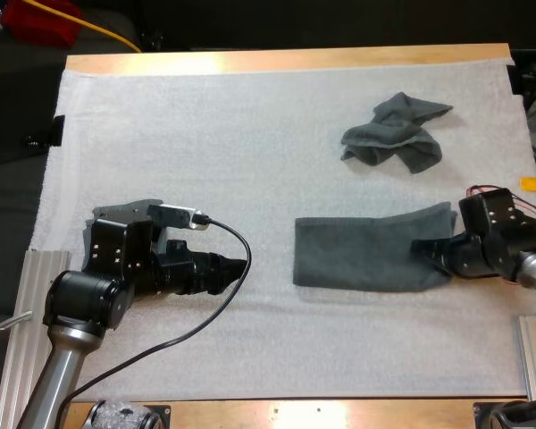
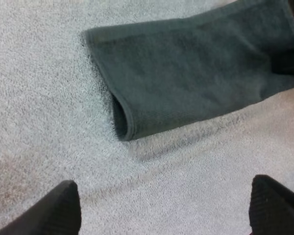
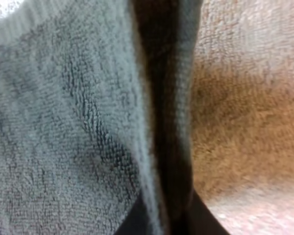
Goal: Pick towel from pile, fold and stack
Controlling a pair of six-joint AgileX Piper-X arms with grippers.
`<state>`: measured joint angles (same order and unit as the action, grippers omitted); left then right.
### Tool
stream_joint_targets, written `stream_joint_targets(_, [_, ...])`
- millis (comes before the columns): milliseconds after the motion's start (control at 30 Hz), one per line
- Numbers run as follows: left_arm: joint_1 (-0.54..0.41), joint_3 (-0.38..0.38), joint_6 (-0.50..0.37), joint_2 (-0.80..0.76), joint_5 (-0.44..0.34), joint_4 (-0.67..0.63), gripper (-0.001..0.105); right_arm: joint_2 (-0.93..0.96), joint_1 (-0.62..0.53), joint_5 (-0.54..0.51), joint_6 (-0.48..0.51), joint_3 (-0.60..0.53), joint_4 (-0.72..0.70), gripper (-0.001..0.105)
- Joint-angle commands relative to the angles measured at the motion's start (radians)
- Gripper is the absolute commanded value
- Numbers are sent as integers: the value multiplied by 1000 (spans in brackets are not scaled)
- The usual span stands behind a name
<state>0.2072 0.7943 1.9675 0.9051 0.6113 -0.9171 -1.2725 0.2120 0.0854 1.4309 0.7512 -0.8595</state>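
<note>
While the right gripper (image 1: 426, 248) pinches the right end of the folded towel (image 1: 362, 255), that end raised off the mat (image 1: 205, 134), the left gripper (image 1: 240, 269) sits left of it, fingers (image 2: 54, 210) spread and clear. A crumpled towel (image 1: 395, 132) lies farther back, apart.

one folded towel (image 1: 366, 255), one crumpled towel (image 1: 395, 132)

1. The mat (image 1: 205, 134) lies on the counter (image 1: 277, 61).
2. The crumpled towel (image 1: 395, 132) lies on the mat, toward 1 o'clock from the mat's middle.
3. The folded towel (image 1: 366, 253) lies on the mat, its right end raised, at 6 o'clock of the crumpled towel, apart from it.
4. The right pincer (image 1: 426, 249) is at the folded towel's 3 o'clock edge, with cloth between its fingers.
5. The left pincer (image 1: 239, 268) sits at 9 o'clock of the folded towel, clear of it.
</note>
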Motion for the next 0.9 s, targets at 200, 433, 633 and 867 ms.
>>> stream_joint_targets(200, [-2, 4, 9, -3, 7, 3, 69, 14, 41, -43, 46, 93, -66, 1])
stream_joint_targets(433, [-2, 4, 9, -3, 7, 3, 69, 3, 201, -45, -17, 105, -6, 1])
stream_joint_targets(633, [-2, 4, 9, -3, 7, 3, 69, -73, 288, 11, -104, 105, 58, 1])
stream_joint_targets(867, [-2, 4, 9, -3, 7, 1, 69, -165, 349, 51, -199, 105, 165, 1])
